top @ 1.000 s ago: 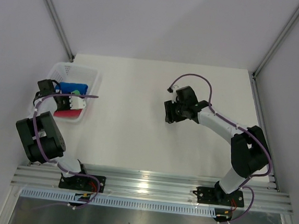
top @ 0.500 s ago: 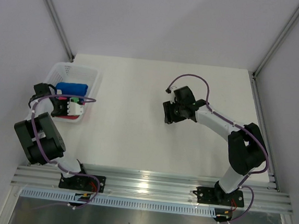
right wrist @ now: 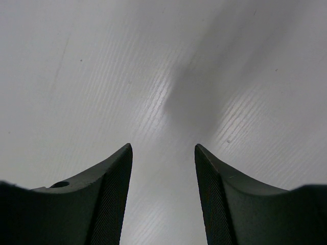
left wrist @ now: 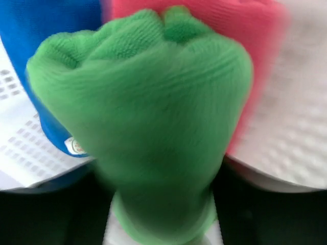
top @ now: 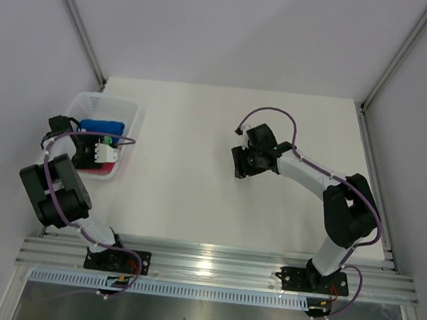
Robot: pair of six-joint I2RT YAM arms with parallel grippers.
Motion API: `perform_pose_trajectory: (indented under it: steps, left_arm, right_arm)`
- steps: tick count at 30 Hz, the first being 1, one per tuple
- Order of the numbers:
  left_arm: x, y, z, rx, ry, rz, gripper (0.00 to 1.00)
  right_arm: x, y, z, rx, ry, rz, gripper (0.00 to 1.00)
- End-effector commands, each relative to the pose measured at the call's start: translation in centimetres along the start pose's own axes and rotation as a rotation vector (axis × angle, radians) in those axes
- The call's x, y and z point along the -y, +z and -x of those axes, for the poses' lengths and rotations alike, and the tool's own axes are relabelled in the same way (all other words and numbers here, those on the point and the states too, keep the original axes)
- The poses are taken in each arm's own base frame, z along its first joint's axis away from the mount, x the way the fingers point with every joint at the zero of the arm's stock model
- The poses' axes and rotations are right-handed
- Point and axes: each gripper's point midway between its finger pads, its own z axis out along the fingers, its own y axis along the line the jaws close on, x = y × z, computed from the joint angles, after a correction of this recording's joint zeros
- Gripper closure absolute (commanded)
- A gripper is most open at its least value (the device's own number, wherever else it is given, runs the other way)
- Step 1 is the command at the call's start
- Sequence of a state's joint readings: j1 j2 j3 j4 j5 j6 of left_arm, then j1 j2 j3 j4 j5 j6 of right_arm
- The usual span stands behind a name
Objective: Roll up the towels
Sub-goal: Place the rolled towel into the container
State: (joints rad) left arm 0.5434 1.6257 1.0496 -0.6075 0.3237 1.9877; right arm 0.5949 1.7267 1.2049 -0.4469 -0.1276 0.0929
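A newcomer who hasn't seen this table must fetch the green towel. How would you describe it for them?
At the far left of the table, a white mesh basket sits under the left tool. Inside, the blue towel lies farthest from the arms and the pink-red towel nearest. The green towel is bunched at the tool between them, the only green thing there.

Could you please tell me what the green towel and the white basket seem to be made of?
Green towel: soft microfibre-like cloth, matte, judging by its fine ribbed knit and fuzzy bunched folds. White basket: probably rigid plastic, smooth, with a moulded grid of small rectangular holes.
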Motion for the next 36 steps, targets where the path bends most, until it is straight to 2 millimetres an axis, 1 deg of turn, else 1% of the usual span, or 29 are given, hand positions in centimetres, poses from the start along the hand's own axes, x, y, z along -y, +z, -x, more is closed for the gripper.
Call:
perform_pose_trajectory:
  steps: [1,5,7,9,13,15,16,19,22,27,31,32,33,36]
  left_arm:
    - [2.3,0.5,-0.4,-0.013,0.159,-0.105,0.22]
    - [2.2,0.0,-0.3,-0.021,0.177,-0.094,0.20]
    - [1.6,-0.5,-0.2,-0.027,0.185,-0.074,0.20]
    - [1.1,-0.9,0.0,-0.025,0.194,-0.054,0.20]
    - [0.9,-1.5,0.1,-0.030,0.206,-0.044,0.21]
    - [0.2,-1.9,0.2,-0.032,0.197,-0.014,0.21]
    - [-0.6,-2.4,0.1,-0.038,0.198,0.008,0.21]
    - [-1.6,-3.2,0.2,-0.035,0.188,0.038,0.21]
    - [-1.9,-3.6,0.2,-0.043,0.197,0.046,0.21]
    - [-1.5,-4.1,0.5,-0.044,0.213,0.040,0.20]
    - [-2.1,-5.1,0.8,-0.042,0.225,0.049,0.20]
    - [-3.1,-6.2,0.8,-0.051,0.238,0.066,0.20]
    - [-1.9,-5.6,1.3,-0.028,0.230,0.037,0.20]
    - [-1.5,-6.0,1.7,-0.017,0.245,0.021,0.18]
  right_arm:
    - [-0.2,-0.2,1.2,0.019,-0.025,-0.006,0.45]
    - [-0.1,-0.1,1.1,0.014,-0.038,-0.009,0.45]
    - [0.0,0.0,1.1,0.012,-0.040,-0.008,0.45]
    - [0.0,0.2,1.1,0.010,-0.050,-0.008,0.45]
    - [0.1,0.3,1.3,0.009,-0.064,-0.006,0.45]
    - [0.2,0.4,1.1,0.000,-0.072,-0.008,0.44]
    - [0.2,0.4,1.1,0.000,-0.077,-0.008,0.44]
    - [0.4,0.4,1.1,0.000,-0.082,-0.011,0.44]
    - [0.6,0.5,1.1,0.001,-0.082,-0.010,0.44]
    - [0.8,0.6,0.8,-0.006,-0.077,-0.010,0.44]
    - [1.0,0.6,0.8,-0.006,-0.074,-0.009,0.44]
    - [1.0,0.7,0.7,-0.007,-0.073,-0.009,0.45]
    - [1.1,0.7,0.7,-0.007,-0.072,-0.008,0.44]
    - [1.1,0.8,0.7,-0.007,-0.071,-0.006,0.45]
